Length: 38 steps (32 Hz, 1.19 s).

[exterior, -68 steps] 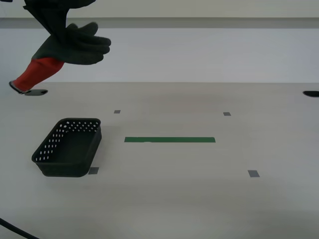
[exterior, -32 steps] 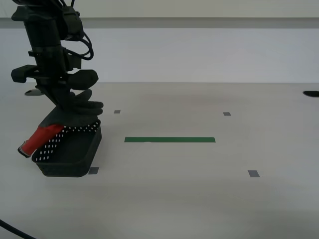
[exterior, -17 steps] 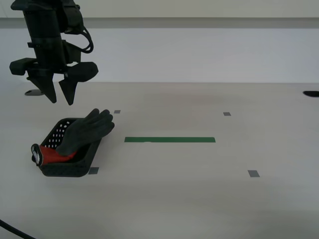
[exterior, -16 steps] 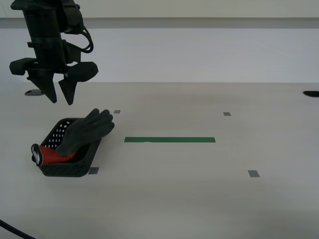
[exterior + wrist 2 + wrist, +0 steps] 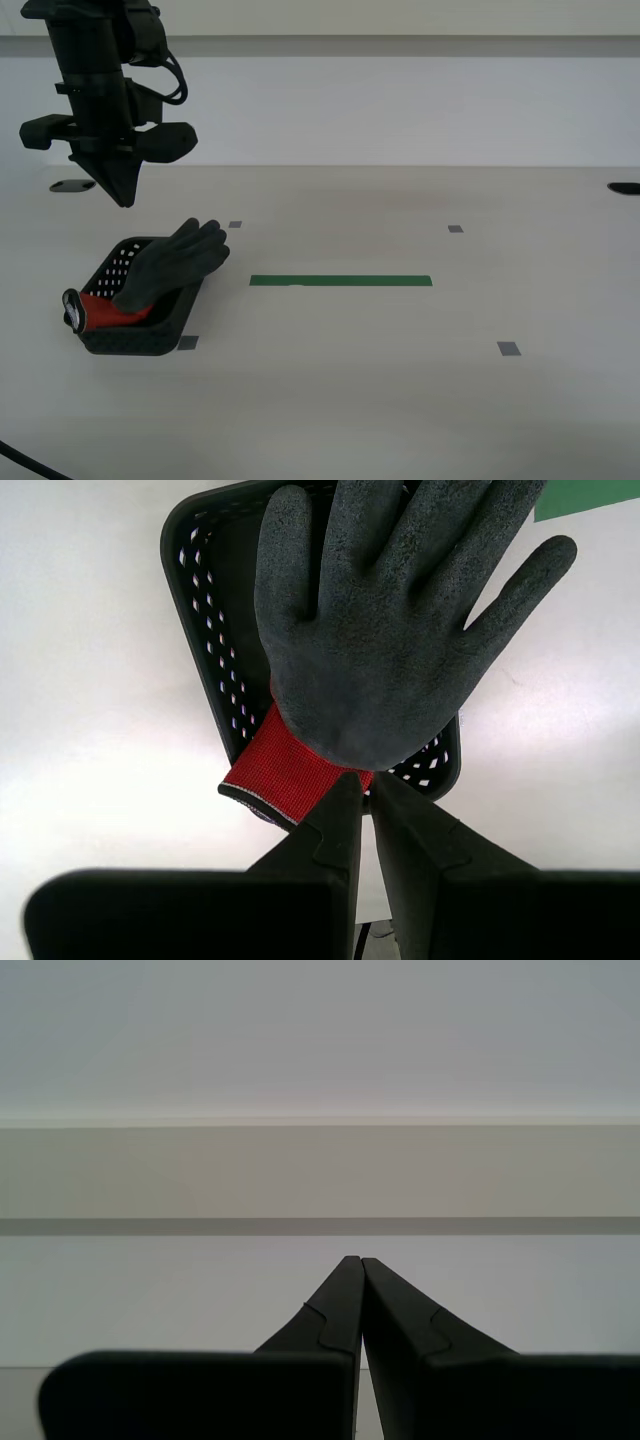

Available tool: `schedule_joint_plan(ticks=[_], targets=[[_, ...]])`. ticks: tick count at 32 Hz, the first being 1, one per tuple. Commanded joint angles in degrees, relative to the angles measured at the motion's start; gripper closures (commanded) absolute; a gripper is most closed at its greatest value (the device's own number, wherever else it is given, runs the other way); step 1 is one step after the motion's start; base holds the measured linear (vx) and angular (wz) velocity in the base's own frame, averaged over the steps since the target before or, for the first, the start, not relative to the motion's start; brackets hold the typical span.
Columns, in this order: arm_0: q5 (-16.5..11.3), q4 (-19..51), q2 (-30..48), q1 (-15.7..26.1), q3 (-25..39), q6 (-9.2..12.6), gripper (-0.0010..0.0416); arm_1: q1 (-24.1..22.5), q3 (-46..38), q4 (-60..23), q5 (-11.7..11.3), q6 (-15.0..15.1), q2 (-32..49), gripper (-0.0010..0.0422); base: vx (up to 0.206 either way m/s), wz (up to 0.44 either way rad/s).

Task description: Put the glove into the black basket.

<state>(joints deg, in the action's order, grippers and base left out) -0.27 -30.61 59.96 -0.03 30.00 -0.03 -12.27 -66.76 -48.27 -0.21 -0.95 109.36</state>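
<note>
On the exterior view's left, the glove [image 5: 165, 268] lies across the black basket [image 5: 140, 335], fingers overhanging its far rim, my second gripper [image 5: 122, 196] hanging closed and empty above. Second wrist view: red cuff [image 5: 285, 770] draped over the rim. First wrist view: my first gripper [image 5: 356, 1260] closed, holding nothing, facing a wall [image 5: 320, 1040].

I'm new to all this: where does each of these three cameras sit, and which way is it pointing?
Exterior view: on the robot's body, facing across the table; shows the second arm raised over the black basket.
Second wrist view: on my second gripper, looking down at the glove; shut fingers show.
First wrist view: on my first gripper, facing a blank wall; shut fingers show.
Shared: exterior and second wrist views both see glove and basket.
</note>
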Motion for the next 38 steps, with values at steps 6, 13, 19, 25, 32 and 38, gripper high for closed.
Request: schedule_joint_plan(ticks=[6,13,19,25,32,38], targets=[[0.1,-0.2,0.0,0.0,0.0,0.0,0.0405,0.0,0.0,0.6,0.0,-0.1,0.0,0.0399,0.000,0.000],[0.1,-0.2,0.0,0.0,0.0,0.0,0.0405,0.0,0.0,1.1,0.0,-0.1,0.0,0.0399,0.000,0.000],[0.1,-0.2,0.0,0.0,0.0,0.0,0.0405,0.0,0.0,1.3,0.0,-0.1,0.0,0.0399,0.000,0.000],[0.1,-0.2,0.0,0.0,0.0,0.0,0.0405,0.0,0.0,1.7,0.0,-0.1,0.0,0.0399,0.000,0.000],[0.1,-0.2,0.0,0.0,0.0,0.0,0.0405,0.0,0.0,2.2,0.0,-0.1,0.0,0.0399,0.000,0.000],[0.1,-0.2,0.0,0.0,0.0,0.0,0.0405,0.0,0.0,2.5,0.0,-0.1,0.0,0.0399,0.000,0.000]])
